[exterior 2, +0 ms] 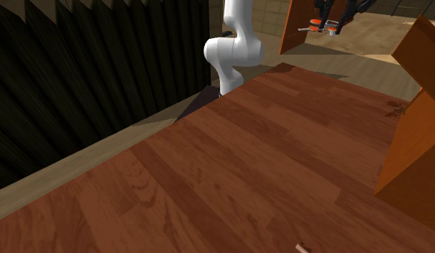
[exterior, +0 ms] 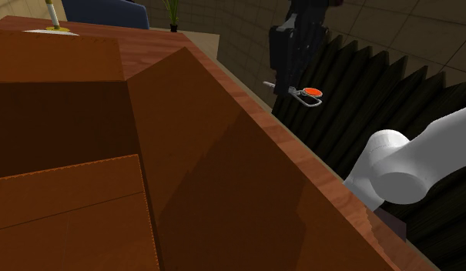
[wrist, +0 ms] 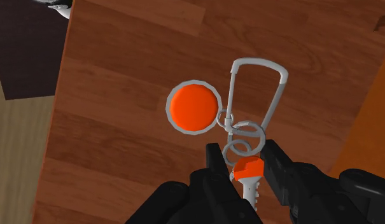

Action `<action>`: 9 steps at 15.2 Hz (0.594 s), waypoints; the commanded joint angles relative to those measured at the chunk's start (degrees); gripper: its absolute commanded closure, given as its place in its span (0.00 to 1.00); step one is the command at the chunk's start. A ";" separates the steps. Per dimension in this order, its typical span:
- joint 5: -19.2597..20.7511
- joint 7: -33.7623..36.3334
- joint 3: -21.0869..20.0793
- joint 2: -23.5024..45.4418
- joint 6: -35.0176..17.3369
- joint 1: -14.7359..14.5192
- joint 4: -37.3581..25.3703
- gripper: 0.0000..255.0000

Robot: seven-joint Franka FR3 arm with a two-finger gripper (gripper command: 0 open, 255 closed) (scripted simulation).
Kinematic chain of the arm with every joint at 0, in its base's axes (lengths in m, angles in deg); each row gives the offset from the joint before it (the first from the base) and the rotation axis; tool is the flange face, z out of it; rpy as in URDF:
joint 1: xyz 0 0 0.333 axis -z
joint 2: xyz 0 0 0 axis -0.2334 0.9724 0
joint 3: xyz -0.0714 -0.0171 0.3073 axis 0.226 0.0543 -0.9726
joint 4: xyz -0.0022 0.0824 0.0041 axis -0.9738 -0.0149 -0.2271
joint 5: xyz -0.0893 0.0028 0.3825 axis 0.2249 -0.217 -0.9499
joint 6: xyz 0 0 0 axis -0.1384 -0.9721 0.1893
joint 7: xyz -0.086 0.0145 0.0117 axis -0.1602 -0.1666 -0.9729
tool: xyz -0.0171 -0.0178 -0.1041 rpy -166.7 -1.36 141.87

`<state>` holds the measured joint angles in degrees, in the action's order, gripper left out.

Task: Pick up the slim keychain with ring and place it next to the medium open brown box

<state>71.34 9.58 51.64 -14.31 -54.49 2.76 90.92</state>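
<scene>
My black gripper (wrist: 245, 159) is shut on the slim keychain (wrist: 247, 170), clasping its orange key head between the fingers. From it hang small rings, an orange disc (wrist: 194, 107) and a grey carabiner (wrist: 259, 86). In the shoulder view the gripper (exterior: 289, 86) hangs in the air past the table's edge, with the keychain (exterior: 310, 94) dangling at its tip. The open brown box (exterior: 69, 154) stands large on the wooden table (exterior: 300, 169) to the shoulder view's left. In the second exterior view the gripper (exterior 2: 329, 18) and keychain (exterior 2: 325, 27) are high at the far end, between box flaps (exterior 2: 417, 122).
A black ribbed wall (exterior 2: 65, 72) runs along the table's side. The white arm (exterior 2: 234, 43) rises at the table's far edge. A plant (exterior: 173, 15) and a yellowish object (exterior: 52, 19) stand at the back. A small pale item (exterior 2: 303, 248) lies near the table's front.
</scene>
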 commanded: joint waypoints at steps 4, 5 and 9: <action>-0.55 -0.58 -0.18 -1.53 -3.87 -0.35 5.33 1.00; -0.66 -0.68 -0.24 -1.80 -4.59 -0.41 6.32 1.00; -1.10 -1.05 -0.50 -2.75 -7.50 -0.69 10.14 1.00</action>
<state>70.34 8.67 51.20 -16.84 -61.14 2.13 100.01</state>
